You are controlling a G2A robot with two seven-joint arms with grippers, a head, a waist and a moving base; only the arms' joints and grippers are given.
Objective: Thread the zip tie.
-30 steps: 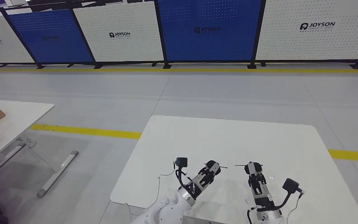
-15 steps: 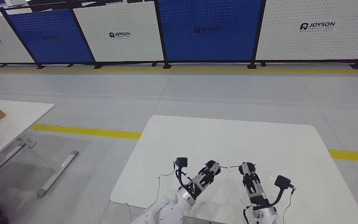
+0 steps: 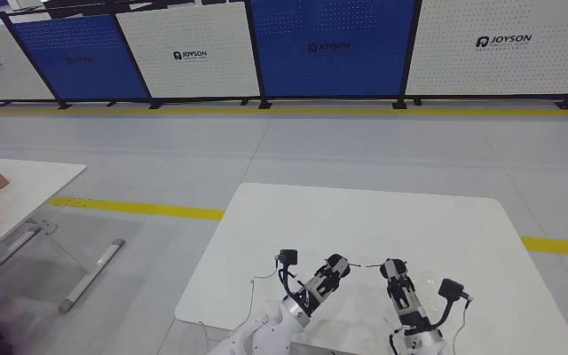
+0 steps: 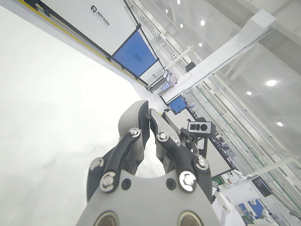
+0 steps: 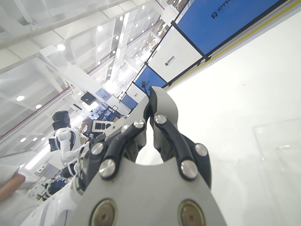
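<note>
Black, thin zip tie

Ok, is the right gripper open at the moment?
No, the right gripper is pinched shut on the black zip tie, whose end pokes out past its tips.

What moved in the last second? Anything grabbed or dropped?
The right gripper slid sideways toward the left gripper, closing the gap between the two zip tie ends, mostly in the first half second. The left gripper stayed put. Both sets of fingers stayed shut on the zip tie, and nothing was let go.
</note>
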